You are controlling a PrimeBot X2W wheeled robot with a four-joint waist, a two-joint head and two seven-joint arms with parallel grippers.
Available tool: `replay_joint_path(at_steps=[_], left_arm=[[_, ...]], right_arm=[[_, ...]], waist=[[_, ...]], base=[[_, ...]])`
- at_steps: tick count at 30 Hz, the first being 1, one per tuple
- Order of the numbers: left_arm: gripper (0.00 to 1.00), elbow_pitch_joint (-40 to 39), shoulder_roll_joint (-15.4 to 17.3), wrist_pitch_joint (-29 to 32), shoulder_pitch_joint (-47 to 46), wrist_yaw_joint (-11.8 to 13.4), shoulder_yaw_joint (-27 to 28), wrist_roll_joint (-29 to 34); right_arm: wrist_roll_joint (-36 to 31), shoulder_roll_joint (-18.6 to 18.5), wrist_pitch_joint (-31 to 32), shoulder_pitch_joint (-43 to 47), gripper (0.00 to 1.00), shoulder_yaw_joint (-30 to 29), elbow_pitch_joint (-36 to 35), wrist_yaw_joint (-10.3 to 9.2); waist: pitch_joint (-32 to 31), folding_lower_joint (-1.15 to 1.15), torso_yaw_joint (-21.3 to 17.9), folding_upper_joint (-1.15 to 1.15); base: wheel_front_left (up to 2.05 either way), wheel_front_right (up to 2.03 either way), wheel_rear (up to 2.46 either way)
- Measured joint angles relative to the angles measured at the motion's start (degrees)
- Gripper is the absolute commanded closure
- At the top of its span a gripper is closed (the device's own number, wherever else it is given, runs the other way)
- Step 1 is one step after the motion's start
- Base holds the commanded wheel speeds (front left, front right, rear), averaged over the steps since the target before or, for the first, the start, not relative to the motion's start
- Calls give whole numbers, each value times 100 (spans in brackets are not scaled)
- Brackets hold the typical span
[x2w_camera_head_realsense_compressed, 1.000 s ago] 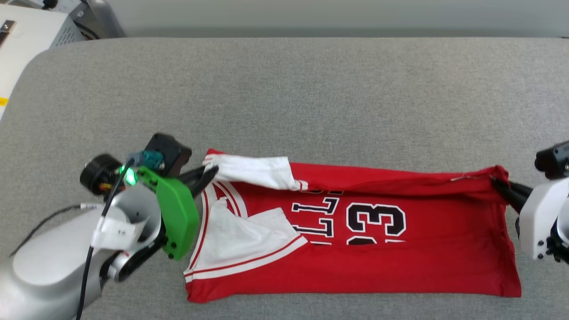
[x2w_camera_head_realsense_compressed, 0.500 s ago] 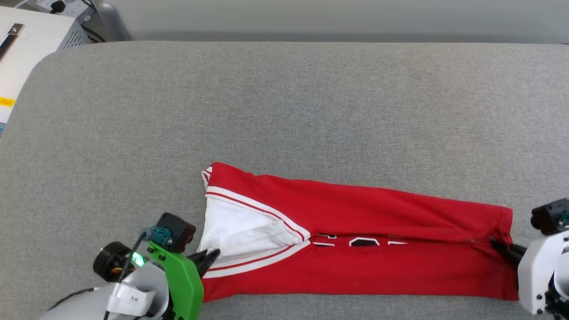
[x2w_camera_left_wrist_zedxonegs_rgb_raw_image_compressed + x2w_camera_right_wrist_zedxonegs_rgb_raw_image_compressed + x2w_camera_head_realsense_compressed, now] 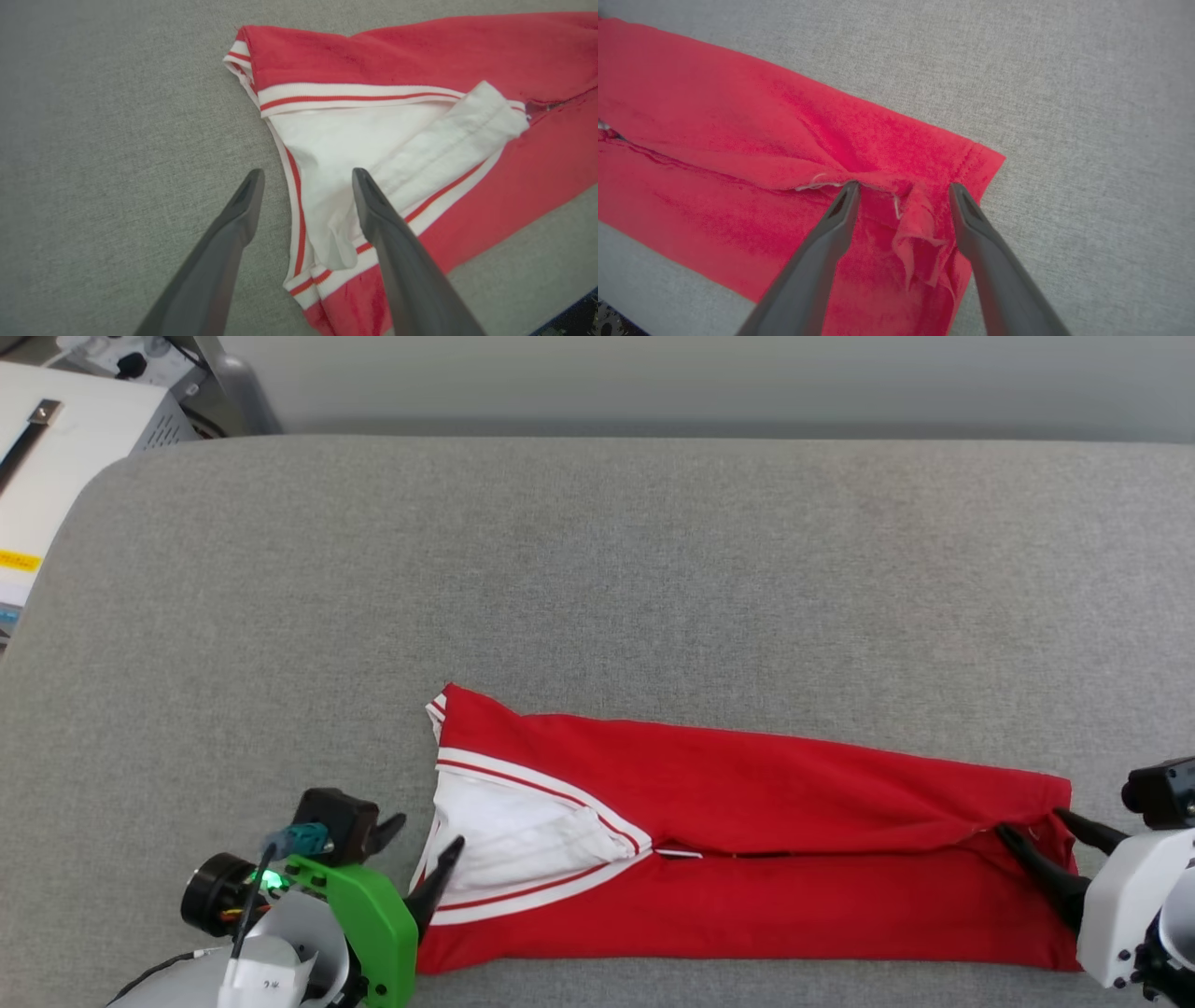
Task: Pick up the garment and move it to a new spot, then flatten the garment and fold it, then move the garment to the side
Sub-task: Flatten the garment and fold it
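Note:
The garment lies on the grey surface as a long red band, folded over lengthwise with a white sleeve showing at its left end. My left gripper is open at that end, one finger over the sleeve, the other over bare cushion beside the striped trim. At the right end my right gripper is also open, its fingers on either side of a rumpled hem corner. Neither gripper holds the garment. The lettering is hidden inside the fold.
The grey cushioned surface stretches wide beyond the garment. A white box stands off its back left corner. The garment's near edge lies close to the surface's front edge.
Both grippers drew the far edge of the garment toward the front, covering the lettering, then opened and let it go. The head camera also shifted a little.

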Motion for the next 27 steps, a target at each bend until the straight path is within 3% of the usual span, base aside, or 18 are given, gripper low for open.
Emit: replay_joint_path(at_steps=[4,10,16,22,27], left_arm=[[0,-132,27,-555,168,506,234,179],[0,-359,34,-916,375,1138,704,408],[0,-600,-180,-966,690,1642,1586,1277],[0,-684,-645,-965,1244,1755,2525,2178],[0,-662,-1067,-965,1542,1626,3116,2814]], right_arm=[[0,-175,81,227,0,-372,-650,0],[-1,-336,472,536,0,-1202,-1504,0],[218,-345,1302,683,0,-1871,-1623,0],[689,-302,2172,694,0,-2075,-1144,0],[884,-64,2455,514,0,-1963,-711,0]], waist=[[-158,0,-14,0],[-292,0,-16,0],[-232,0,10,0],[-66,0,69,0],[87,0,200,0]], base=[[0,0,0],[0,0,0],[0,0,0],[0,0,0],[0,0,0]])
